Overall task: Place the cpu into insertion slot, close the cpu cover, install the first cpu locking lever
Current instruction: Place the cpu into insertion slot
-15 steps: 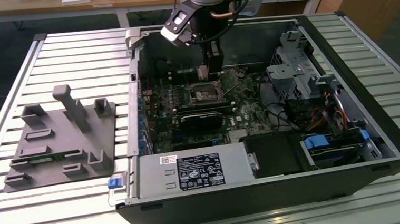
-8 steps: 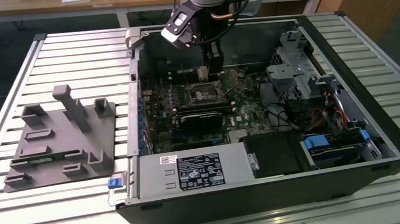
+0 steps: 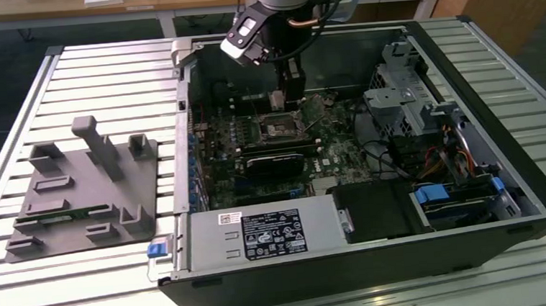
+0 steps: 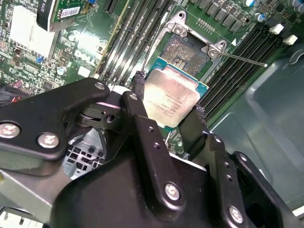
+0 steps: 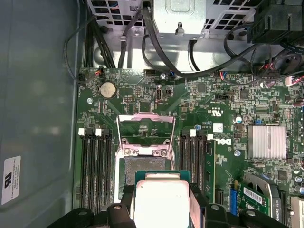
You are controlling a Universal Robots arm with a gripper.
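My gripper (image 4: 169, 97) is shut on the cpu (image 4: 171, 100), a flat square chip with a dull silver face, pinched by its two side edges between black fingers (image 4: 194, 126). In the first wrist view the cpu (image 5: 161, 202) hangs just off one edge of the insertion slot (image 5: 145, 164), whose dark contact field lies bare. The cpu cover (image 5: 146, 127), a thin silver frame, is flipped up open beyond the slot. A thin metal locking lever (image 4: 243, 58) sticks out beside the slot (image 4: 183, 50). In the exterior view the gripper (image 3: 294, 97) hovers just above the slot (image 3: 276, 127).
The open computer case (image 3: 505, 173) lies on a slatted table. A black graphics card (image 3: 274, 164), memory slots (image 5: 95, 166), a silver heatsink (image 5: 267, 141), black cables (image 5: 190, 71) and the drive cage (image 3: 399, 101) surround the slot. A grey fixture tray (image 3: 73, 188) sits at the exterior view's left.
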